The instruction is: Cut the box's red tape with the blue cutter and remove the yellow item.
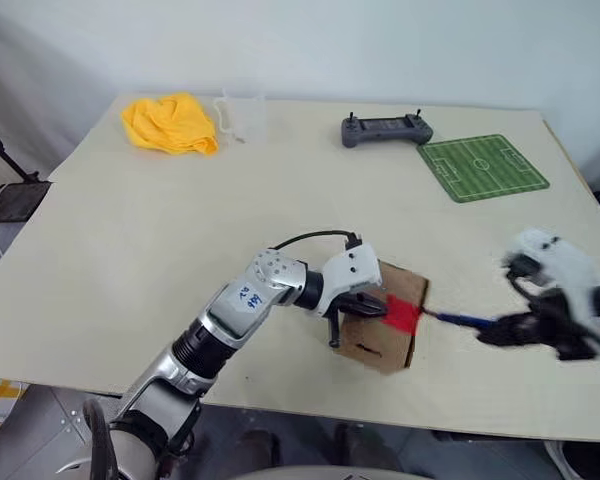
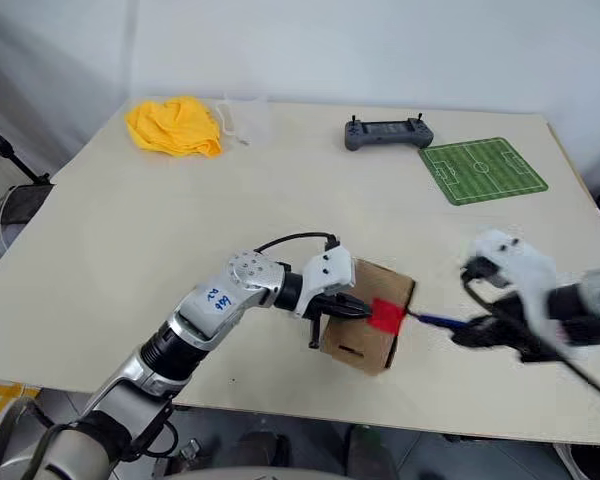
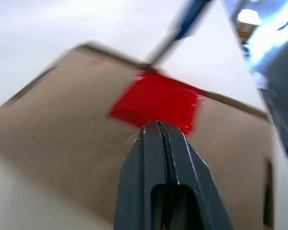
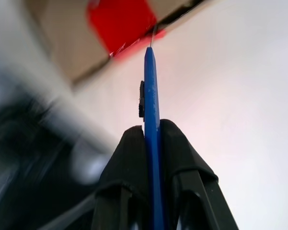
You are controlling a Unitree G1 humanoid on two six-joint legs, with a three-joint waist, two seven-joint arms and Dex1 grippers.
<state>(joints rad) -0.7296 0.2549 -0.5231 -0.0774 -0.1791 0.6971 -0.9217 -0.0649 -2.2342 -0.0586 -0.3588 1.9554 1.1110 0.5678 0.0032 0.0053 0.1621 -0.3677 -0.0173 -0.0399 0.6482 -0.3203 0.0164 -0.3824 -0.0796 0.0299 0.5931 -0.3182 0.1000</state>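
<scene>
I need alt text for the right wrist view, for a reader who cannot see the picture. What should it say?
The right gripper is shut on the slim blue pen-shaped cutter, whose thin metal tip reaches the edge of the bright red square tape on the brown cardboard box. Pale tabletop lies beside the cutter.

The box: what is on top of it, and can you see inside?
On the box sits the red tape, with the shut left tool pressing beside it and the blue cutter's tip at the tape's edge. The flaps look closed, so the inside is hidden.
</scene>
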